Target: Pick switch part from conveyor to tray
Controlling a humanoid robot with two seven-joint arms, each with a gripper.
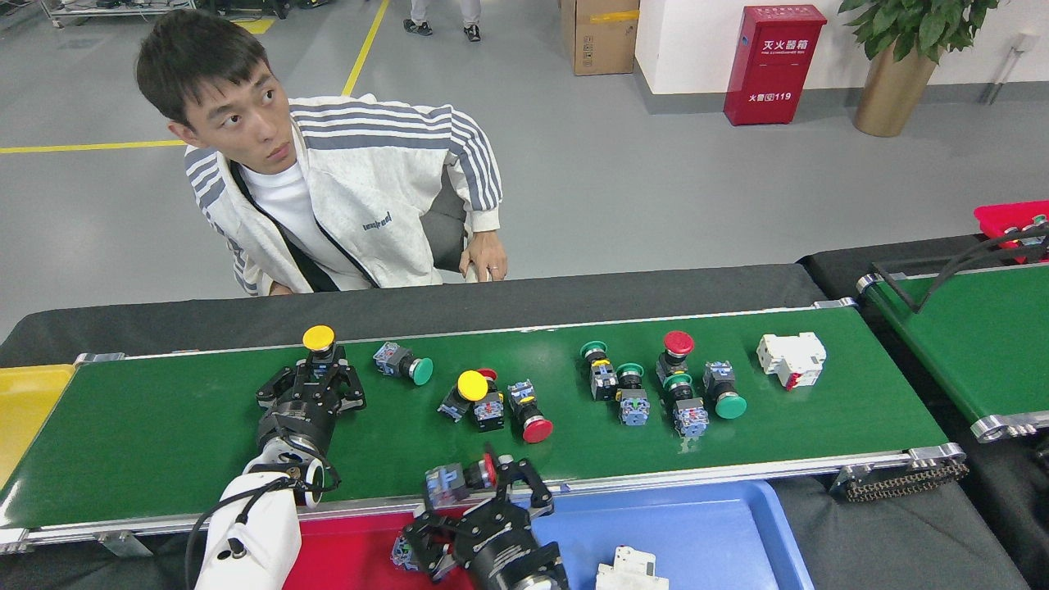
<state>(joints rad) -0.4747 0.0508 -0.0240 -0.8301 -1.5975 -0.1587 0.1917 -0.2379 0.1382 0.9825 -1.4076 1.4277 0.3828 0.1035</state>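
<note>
green conveyor (164,426) on black-draped worktop (492,299) carries approx. a dozen pushbutton switch parts (524,410) & a white breaker (791,359).

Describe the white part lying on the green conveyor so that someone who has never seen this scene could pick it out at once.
Start with the wide green conveyor running across the view and follow it to its right-hand end. There, apart from the cluster of push-button switches, lies a white block. It is the only boxy white piece on the belt, with no coloured round cap, just a small red mark.

You have about 10 push-button switches (524,410) on the belt (164,426), 1 white breaker (791,359), 3 trays (697,524) and 1 person (344,197).
</note>
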